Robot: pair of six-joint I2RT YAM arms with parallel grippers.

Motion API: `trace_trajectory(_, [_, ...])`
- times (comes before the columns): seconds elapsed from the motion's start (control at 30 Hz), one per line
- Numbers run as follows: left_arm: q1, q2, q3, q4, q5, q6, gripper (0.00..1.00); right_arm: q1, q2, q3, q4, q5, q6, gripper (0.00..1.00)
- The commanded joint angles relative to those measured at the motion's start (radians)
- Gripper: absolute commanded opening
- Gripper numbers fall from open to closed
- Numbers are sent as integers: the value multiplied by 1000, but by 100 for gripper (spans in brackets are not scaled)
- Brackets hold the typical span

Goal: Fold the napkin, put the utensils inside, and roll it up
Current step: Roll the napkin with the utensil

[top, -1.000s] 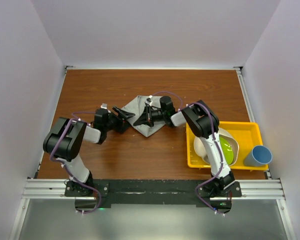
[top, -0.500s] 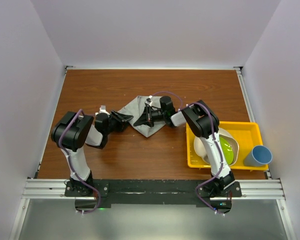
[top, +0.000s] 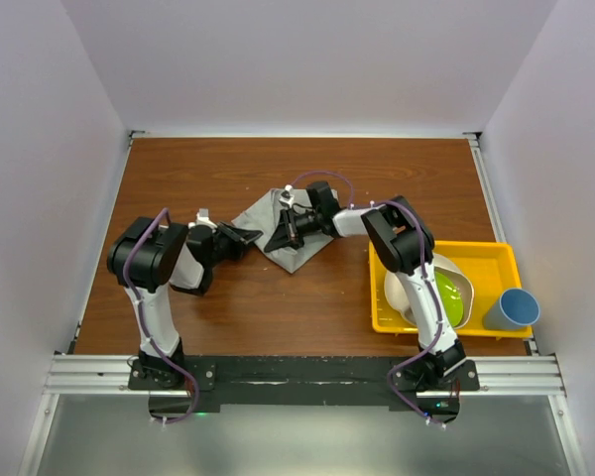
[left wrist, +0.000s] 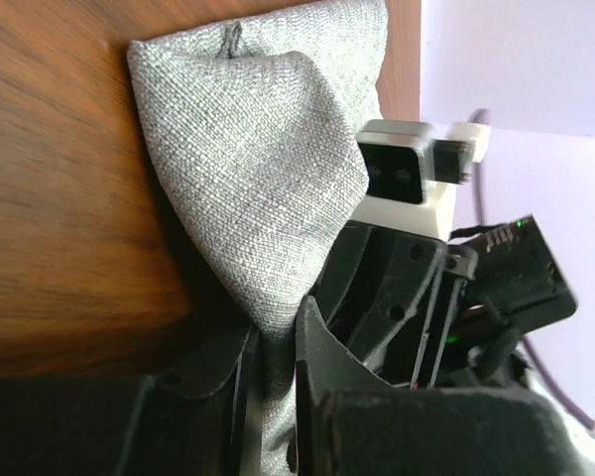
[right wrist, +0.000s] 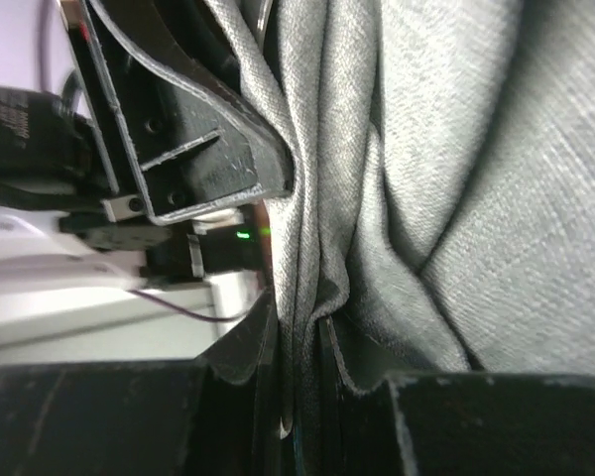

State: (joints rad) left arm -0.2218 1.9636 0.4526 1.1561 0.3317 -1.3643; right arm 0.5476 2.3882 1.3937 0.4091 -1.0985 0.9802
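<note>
The light grey napkin [top: 261, 211] lies bunched at the table's middle, between both arms. In the left wrist view my left gripper [left wrist: 275, 367] is shut on a lower corner of the napkin [left wrist: 268, 169], with cloth pinched between its black fingers. From the right, my right gripper [right wrist: 302, 347] is shut on several folds of the napkin [right wrist: 456, 178]. Seen from the top, the left gripper [top: 258, 236] and right gripper [top: 274, 241] meet nose to nose at the cloth's near edge. The utensils are out of view.
A yellow tray [top: 496, 256] holding a white bowl [top: 407, 288] with a green piece inside stands at the right. A blue cup [top: 511, 309] stands in it near the table's right edge. Brown wood table [top: 178, 169] lies bare round the cloth.
My left gripper has closed onto the napkin's corner while its arm swung in. The right gripper turned slightly in place with the cloth, still shut.
</note>
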Motion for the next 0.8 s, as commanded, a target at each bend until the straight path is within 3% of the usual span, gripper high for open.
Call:
trace_trajectory(0.0, [24,12,8,7,41,120,0,2,-3,174,-653,100,-434,12])
trace_trajectory(0.1, [30,23,1,14,61,111,0,-11,-7,214,-665,104,-446,24])
trace_trajectory(0.3, [32,4,20,-38,87,120,0,-21,-27,327,-880,189,-620,55])
trace_trajectory(0.47, [35,-5,38,-104,112,151,0,-31,-66,425,-1047,256,-735,67])
trace_trajectory(0.77, [35,-6,37,-151,98,97,0,-29,-179,473,-1228,468,-899,73])
